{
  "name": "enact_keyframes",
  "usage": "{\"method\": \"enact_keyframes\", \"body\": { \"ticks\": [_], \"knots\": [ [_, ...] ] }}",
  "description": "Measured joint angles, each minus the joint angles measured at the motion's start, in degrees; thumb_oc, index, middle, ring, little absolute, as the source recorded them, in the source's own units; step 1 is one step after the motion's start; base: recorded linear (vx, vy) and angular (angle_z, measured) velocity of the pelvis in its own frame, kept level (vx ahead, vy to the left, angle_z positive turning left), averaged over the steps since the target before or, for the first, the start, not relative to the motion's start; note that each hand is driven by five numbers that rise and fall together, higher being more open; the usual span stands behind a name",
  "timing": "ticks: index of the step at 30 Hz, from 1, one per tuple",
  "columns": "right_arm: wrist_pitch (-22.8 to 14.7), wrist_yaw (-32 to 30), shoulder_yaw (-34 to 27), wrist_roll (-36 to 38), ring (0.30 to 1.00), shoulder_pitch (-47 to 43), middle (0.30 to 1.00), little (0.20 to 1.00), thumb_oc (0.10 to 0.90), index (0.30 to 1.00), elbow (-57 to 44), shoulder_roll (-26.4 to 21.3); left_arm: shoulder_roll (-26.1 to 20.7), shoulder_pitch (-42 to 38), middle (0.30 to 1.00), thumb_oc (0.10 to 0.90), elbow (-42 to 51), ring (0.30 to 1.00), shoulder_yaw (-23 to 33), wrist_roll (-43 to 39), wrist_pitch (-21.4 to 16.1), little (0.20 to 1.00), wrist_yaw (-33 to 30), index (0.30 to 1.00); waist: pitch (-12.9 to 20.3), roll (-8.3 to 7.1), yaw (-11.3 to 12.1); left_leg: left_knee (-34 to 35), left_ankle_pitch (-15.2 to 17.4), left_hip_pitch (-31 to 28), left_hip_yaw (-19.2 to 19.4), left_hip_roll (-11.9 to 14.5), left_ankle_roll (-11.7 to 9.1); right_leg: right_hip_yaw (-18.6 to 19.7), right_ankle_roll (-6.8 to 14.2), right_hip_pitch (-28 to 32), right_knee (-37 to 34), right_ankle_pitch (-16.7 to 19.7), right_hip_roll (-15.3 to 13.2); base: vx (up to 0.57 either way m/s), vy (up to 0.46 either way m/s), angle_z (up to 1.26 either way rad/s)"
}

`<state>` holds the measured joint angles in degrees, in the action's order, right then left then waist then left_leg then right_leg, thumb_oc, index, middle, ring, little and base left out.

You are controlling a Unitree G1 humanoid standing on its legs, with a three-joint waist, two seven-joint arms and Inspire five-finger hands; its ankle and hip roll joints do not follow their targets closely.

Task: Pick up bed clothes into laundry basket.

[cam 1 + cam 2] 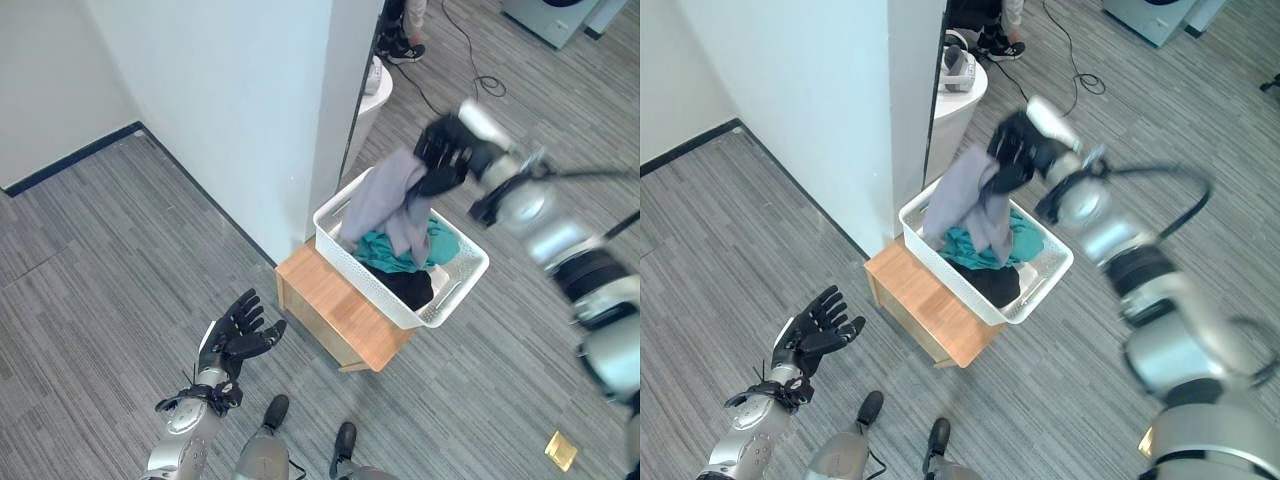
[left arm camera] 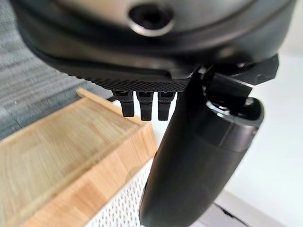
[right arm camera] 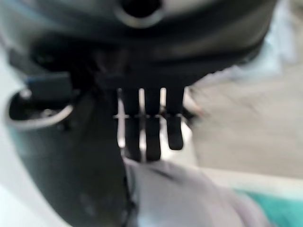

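Note:
A white laundry basket (image 1: 455, 290) stands on a low wooden stand (image 1: 330, 310) beside a white wall. Teal cloth (image 1: 385, 252) and black cloth (image 1: 412, 287) lie inside it. A lavender-grey garment (image 1: 392, 205) hangs over the basket's far end, and my right hand (image 1: 445, 153) is shut on its top. In the right wrist view the same grey cloth (image 3: 189, 198) shows under my fingers (image 3: 149, 127). Down at the lower left, above the floor and apart from the basket, my left hand (image 1: 232, 338) is open with spread fingers.
A white wall corner (image 1: 300, 120) rises just behind the basket. A round white object (image 1: 962, 72) sits behind it. A person's shoes (image 1: 400, 48) and a floor cable (image 1: 470, 50) lie at the top. A small yellow square (image 1: 560, 450) lies on the floor, lower right.

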<state>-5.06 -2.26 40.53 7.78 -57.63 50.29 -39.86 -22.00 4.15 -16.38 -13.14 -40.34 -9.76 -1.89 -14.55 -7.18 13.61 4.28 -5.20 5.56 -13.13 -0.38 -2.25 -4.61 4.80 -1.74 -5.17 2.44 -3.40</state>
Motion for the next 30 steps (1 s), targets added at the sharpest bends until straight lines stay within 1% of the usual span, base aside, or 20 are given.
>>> {"method": "enact_keyframes", "body": {
  "ticks": [1, 2, 4, 6, 9, 13, 14, 16, 21, 25, 27, 29, 30],
  "knots": [
    [0.9, 0.4, 0.0, -0.3, 0.3, 1.4, 0.3, 0.3, 0.4, 0.3, 1.6, 1.3, 0.0, -0.1, 0.9, 0.8, -0.5, 0.9, 0.0, 0.0, 0.0, 0.9, 0.0, 0.9, 0.0, 0.04, 0.2, 0.0, 0.0, 0.1, -0.1, -0.1, 0.0, -0.1, 0.0, 0.0, 0.0, 0.0, -0.1, -0.01, 0.037, 0.04],
    [1.3, 0.7, 0.1, -1.0, 0.3, 3.5, 0.3, 0.3, 0.4, 0.3, 3.8, 3.0, 0.0, -0.1, 0.9, 0.8, -1.4, 0.9, 0.0, 0.0, 0.0, 0.9, -0.1, 0.9, -0.2, 0.29, 0.9, 0.0, 0.0, 0.1, -0.1, -0.2, 0.0, -0.2, 0.0, -0.1, 0.0, 0.0, -0.3, 0.0, 0.025, 0.05],
    [1.6, 0.7, -1.9, -2.4, 0.3, 6.9, 0.3, 0.3, 0.4, 0.3, 7.0, 5.8, 0.3, -0.1, 0.9, 0.8, -2.2, 0.9, -0.1, 0.0, 0.0, 0.9, -0.2, 0.9, -0.7, 1.1, 1.1, 0.0, 0.0, 0.1, -0.1, -0.6, 0.0, -0.3, 0.2, 0.1, 0.0, -0.1, -0.6, -0.01, 0.04, 0.04],
    [1.8, 0.3, -4.4, -3.7, 0.3, 8.1, 0.3, 0.3, 0.4, 0.3, 11.1, 8.2, 0.4, -0.4, 0.9, 0.8, -2.9, 0.9, -0.3, 0.0, 0.0, 0.9, -0.2, 0.9, -1.4, 2.13, 1.2, 0.0, 0.0, 0.0, -0.3, -0.9, 0.0, -0.5, 0.2, 0.3, 0.0, -0.1, -0.9, -0.01, 0.035, 0.05],
    [2.5, -0.6, -5.2, -5.2, 0.3, 8.9, 0.3, 0.3, 0.4, 0.3, 13.5, 9.1, 0.4, -1.0, 0.9, 0.8, -3.2, 0.9, -0.2, 0.0, 0.0, 0.9, -0.2, 0.9, -1.9, 3.0, 1.2, 0.0, -0.1, 0.2, -0.6, -1.1, 0.0, -1.3, 0.3, 0.2, 0.0, -0.1, -1.1, 0.0, 0.018, 0.08],
    [1.8, -1.0, -8.0, -7.0, 0.3, 8.8, 0.3, 0.3, 0.4, 0.3, 17.0, 9.6, 0.6, -1.8, 0.9, 0.8, -3.3, 0.9, -0.4, 0.0, 0.0, 0.9, -0.2, 0.9, -2.0, 3.12, 1.3, 0.0, -0.1, 0.3, -1.5, -1.1, -0.1, -1.9, 0.5, 0.5, 0.0, -0.3, -1.0, 0.01, 0.009, 0.1],
    [2.1, -1.0, -8.0, -7.4, 0.3, 8.8, 0.3, 0.3, 0.4, 0.3, 17.4, 9.6, 0.7, -2.0, 0.9, 0.8, -3.2, 0.9, -0.5, 0.0, 0.0, 0.9, -0.2, 0.9, -2.0, 3.16, 1.3, 0.0, -0.1, 0.4, -1.7, -1.1, -0.1, -2.1, 0.5, 0.5, 0.0, -0.3, -1.0, 0.03, 0.005, 0.12],
    [2.1, -1.1, -9.2, -7.7, 0.3, 8.8, 0.3, 0.3, 0.4, 0.3, 18.6, 9.6, 1.2, -2.3, 0.9, 0.8, -3.2, 0.9, -0.4, 0.0, 0.0, 0.9, -0.1, 0.9, -2.2, 3.53, 1.4, -0.1, -0.1, 0.5, -1.8, -1.3, -0.1, -2.4, 0.6, 0.5, 0.0, -0.4, -1.2, 0.03, 0.009, 0.07],
    [2.6, -2.0, -12.1, -7.7, 0.3, 8.8, 0.3, 0.3, 0.4, 0.3, 21.7, 9.2, 1.4, -2.6, 0.9, 0.8, -3.2, 0.9, -0.5, 0.0, 0.0, 0.9, -0.1, 0.9, -2.2, 4.59, 1.6, -0.1, -0.2, 0.5, -2.4, -1.6, -0.1, -3.0, 0.8, 0.8, 0.0, -0.5, -1.4, 0.03, 0.008, 0.07],
    [2.9, -3.0, -16.3, -7.4, 0.3, 8.6, 0.3, 0.3, 0.4, 0.3, 25.2, 8.4, 1.4, -2.7, 0.9, 0.8, -3.2, 0.9, -1.4, 0.0, 0.0, 0.9, -0.2, 0.9, -2.0, 5.4, 1.8, -0.1, -0.3, 0.6, -2.9, -1.9, -0.3, -3.3, 1.1, 0.9, 0.0, -0.8, -1.8, 0.03, 0.006, 0.06],
    [3.0, -3.2, -17.6, -7.1, 0.3, 8.6, 0.3, 0.3, 0.4, 0.3, 27.1, 6.8, 1.4, -3.0, 0.9, 0.8, -3.2, 0.9, -2.6, 0.0, 0.0, 0.9, -0.1, 0.9, -2.0, 6.12, 1.8, -0.1, -0.5, 0.7, -3.2, -2.3, -0.7, -3.8, 1.2, 1.0, 0.0, -0.8, -2.0, 0.02, 0.004, 0.12],
    [3.5, -3.3, -18.6, -7.1, 0.3, 8.6, 0.3, 0.3, 0.4, 0.3, 28.1, 5.4, 1.8, -3.0, 0.9, 0.8, -3.2, 0.9, -2.7, 0.0, 0.0, 0.9, -0.1, 0.9, -2.0, 6.75, 1.7, -0.1, -0.6, 0.7, -3.3, -2.5, -0.6, -4.3, 1.2, 1.0, 0.0, -0.8, -2.3, 0.01, 0.008, 0.07],
    [3.9, -3.3, -18.6, -7.1, 0.364, 8.6, 0.364, 0.364, 0.442, 0.364, 28.2, 4.9, 1.8, -3.0, 0.9, 0.8, -3.2, 0.9, -2.6, 0.0, 0.0, 0.9, -0.1, 0.9, -2.0, 6.86, 1.7, -0.1, -0.7, 0.7, -3.3, -2.6, -0.5, -4.5, 1.2, 1.1, 0.0, -0.8, -2.3, 0.0, 0.0, 0.0]
  ]
}}
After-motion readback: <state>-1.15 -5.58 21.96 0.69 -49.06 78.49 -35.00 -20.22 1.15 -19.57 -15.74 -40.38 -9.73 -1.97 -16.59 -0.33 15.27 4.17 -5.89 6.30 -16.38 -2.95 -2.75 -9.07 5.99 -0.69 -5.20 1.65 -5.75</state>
